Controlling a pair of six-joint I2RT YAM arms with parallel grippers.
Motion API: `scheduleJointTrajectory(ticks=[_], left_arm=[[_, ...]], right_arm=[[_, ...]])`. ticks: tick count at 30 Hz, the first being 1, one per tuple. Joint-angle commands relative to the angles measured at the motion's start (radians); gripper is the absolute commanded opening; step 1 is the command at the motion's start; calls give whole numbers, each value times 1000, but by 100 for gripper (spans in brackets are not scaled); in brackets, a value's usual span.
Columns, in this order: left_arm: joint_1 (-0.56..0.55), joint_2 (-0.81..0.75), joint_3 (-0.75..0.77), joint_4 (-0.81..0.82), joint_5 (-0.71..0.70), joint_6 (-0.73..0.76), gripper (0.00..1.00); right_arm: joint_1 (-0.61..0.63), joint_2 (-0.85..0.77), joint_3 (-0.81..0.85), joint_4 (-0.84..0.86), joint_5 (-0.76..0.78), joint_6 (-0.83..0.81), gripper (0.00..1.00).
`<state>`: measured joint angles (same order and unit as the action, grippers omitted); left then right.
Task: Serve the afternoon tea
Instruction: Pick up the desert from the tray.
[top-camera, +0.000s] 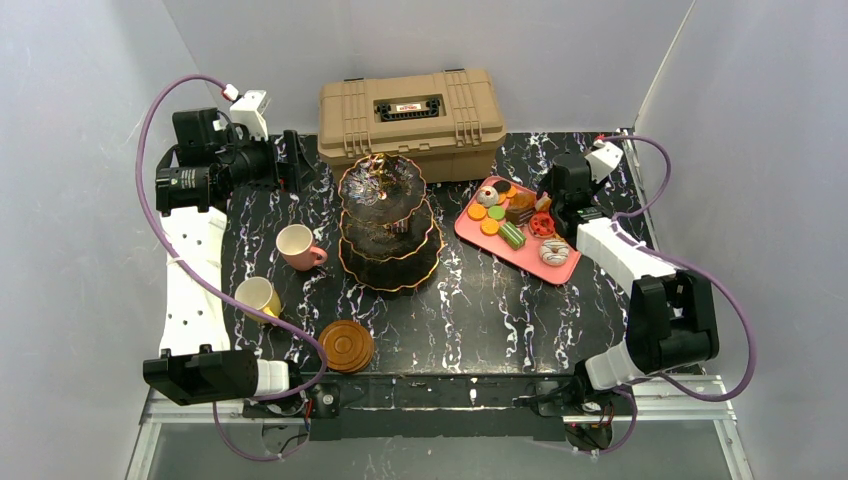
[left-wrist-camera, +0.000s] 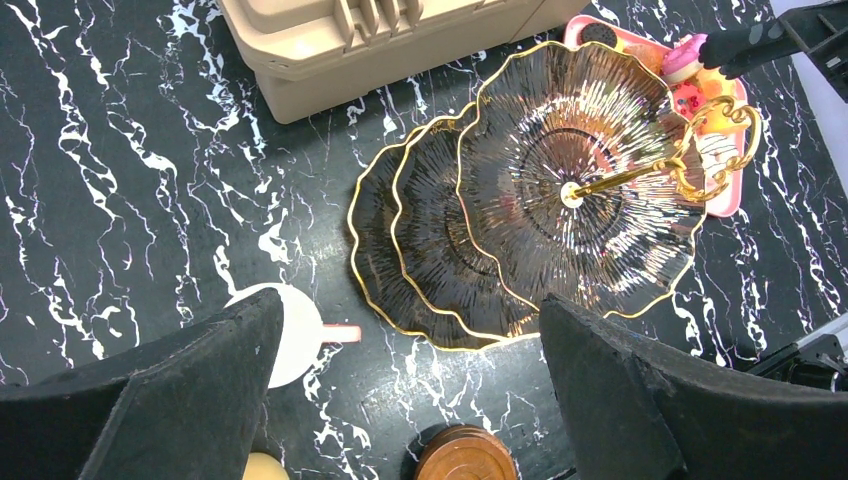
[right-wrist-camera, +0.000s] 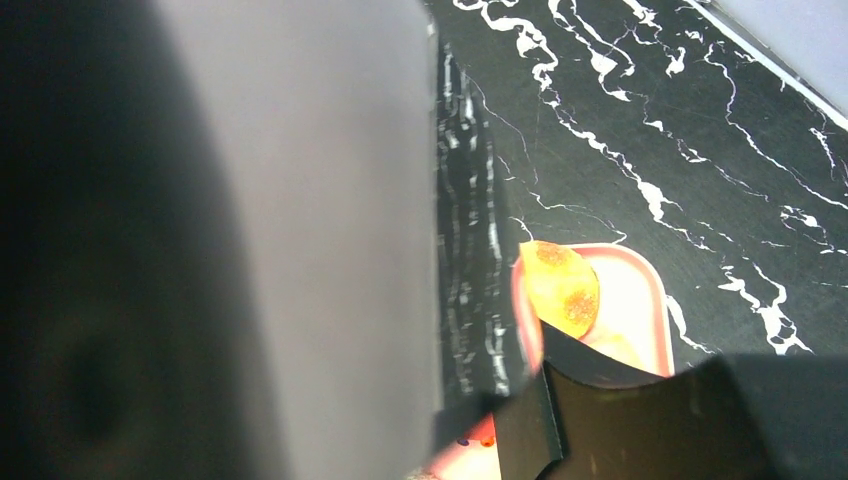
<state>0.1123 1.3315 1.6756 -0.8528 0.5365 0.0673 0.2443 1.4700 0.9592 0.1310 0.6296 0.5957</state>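
The three-tier black stand (top-camera: 388, 225) with gold rims stands mid-table, its tiers bare; the left wrist view shows it from above (left-wrist-camera: 560, 170). Small pastries and macarons (top-camera: 510, 220) lie on a pink tray (top-camera: 500, 252) to its right. My right gripper (top-camera: 548, 200) hangs low over the tray's far end, jaws apart (right-wrist-camera: 468, 430), an orange macaron (right-wrist-camera: 560, 285) just beyond them. A pink cup (top-camera: 295, 247), a yellow cup (top-camera: 258, 297) and stacked brown saucers (top-camera: 346, 345) sit left of the stand. My left gripper (top-camera: 295, 165) is open and holds nothing (left-wrist-camera: 410, 340).
A tan toolbox (top-camera: 410, 120) stands shut behind the stand. Grey walls enclose the table on three sides. A purple cable loops from the left arm over the table near the yellow cup.
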Motion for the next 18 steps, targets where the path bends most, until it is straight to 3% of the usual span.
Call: scheduleJointTrajectory(ticks=[1, 18], left_arm=[[7, -29, 16, 1, 23, 6, 98], [14, -24, 23, -3, 46, -4, 98]], right_arm=[[4, 13, 47, 48, 56, 0, 64], [37, 114, 59, 100, 163, 15, 67]])
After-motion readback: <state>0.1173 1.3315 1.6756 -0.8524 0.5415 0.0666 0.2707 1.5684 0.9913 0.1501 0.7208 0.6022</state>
